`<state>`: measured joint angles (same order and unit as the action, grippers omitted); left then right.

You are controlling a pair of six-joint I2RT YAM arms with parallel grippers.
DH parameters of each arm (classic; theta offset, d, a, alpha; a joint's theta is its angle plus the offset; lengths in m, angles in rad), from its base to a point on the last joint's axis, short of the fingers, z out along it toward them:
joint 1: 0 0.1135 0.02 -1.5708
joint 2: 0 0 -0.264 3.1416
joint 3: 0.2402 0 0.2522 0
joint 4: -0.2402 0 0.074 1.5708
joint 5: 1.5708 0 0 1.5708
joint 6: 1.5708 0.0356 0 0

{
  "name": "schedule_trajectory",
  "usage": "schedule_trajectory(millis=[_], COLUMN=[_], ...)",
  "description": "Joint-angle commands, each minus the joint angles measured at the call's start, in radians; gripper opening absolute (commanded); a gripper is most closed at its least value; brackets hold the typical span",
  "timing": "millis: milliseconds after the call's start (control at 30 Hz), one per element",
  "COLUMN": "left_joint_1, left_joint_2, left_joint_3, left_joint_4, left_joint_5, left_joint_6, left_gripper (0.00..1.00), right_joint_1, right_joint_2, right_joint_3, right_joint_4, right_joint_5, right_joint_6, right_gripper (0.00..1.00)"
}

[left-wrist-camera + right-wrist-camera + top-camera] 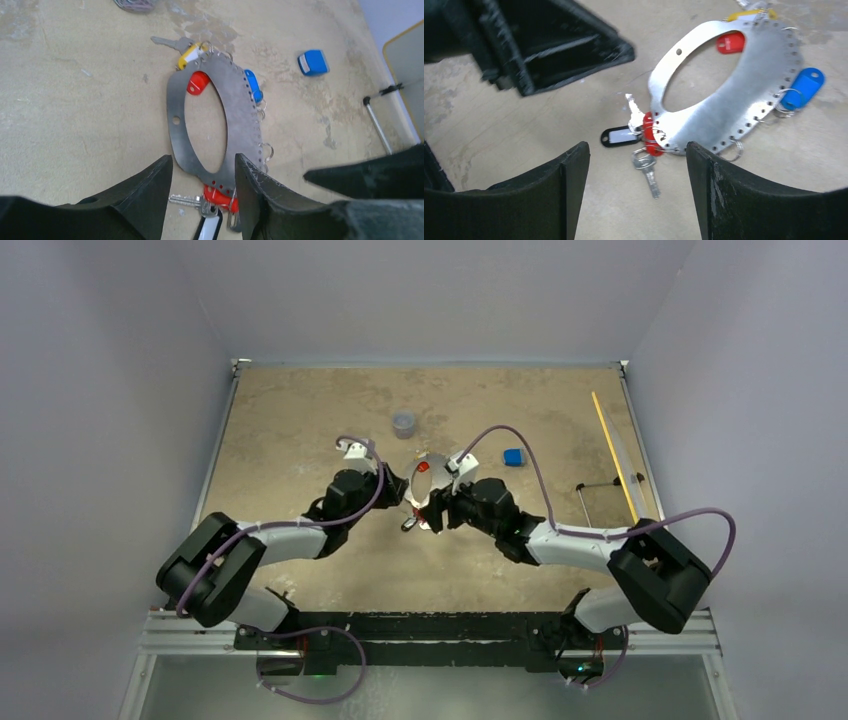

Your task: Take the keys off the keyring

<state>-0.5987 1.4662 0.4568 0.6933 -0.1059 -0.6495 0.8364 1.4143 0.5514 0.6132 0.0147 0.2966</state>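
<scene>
Surroundings: grey cup (404,423) beyond the keyring (240,115), blue block (512,456) to its right, yellow rod (612,455) and thin metal stand (585,502) by the right table (290,420) edge, all well apart from it. Item: keyring at mid-table between both arms, long axis running from near side to far side, slightly slanted; keys (646,167) bunched at its near end, others at the far end and along the right rim. Access: left gripper (204,160) open above the table just left of the ring, contact not discernible; right gripper (636,145) open wide over the near bunch, holding nothing; table broadest on the ring's left.
</scene>
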Motion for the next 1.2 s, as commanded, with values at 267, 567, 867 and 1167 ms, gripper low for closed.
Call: schedule_trajectory(millis=[267, 567, 867, 1167], left_joint_1=[-0.119, -0.122, -0.139, -0.193], left_joint_2=[0.030, 0.137, 0.134, 0.112], left_joint_3=[0.217, 0.295, 0.263, 0.182], left_joint_4=[-0.479, -0.554, -0.603, -0.641], left_joint_5=[0.043, 0.095, 0.111, 0.044], left_joint_6=[0.352, 0.485, 0.455, 0.292], left_gripper=[0.49, 0.40, 0.30, 0.18], right_joint_1=[-0.169, -0.178, -0.160, -0.081], right_joint_2=[-0.102, -0.156, -0.090, 0.023], right_joint_3=[-0.083, -0.110, -0.099, -0.018], right_joint_4=[-0.017, -0.050, -0.032, -0.081], right_joint_5=[-0.143, -0.193, -0.209, -0.151], right_joint_6=[0.077, 0.058, 0.045, 0.041], right_gripper=[0.71, 0.71, 0.63, 0.48])
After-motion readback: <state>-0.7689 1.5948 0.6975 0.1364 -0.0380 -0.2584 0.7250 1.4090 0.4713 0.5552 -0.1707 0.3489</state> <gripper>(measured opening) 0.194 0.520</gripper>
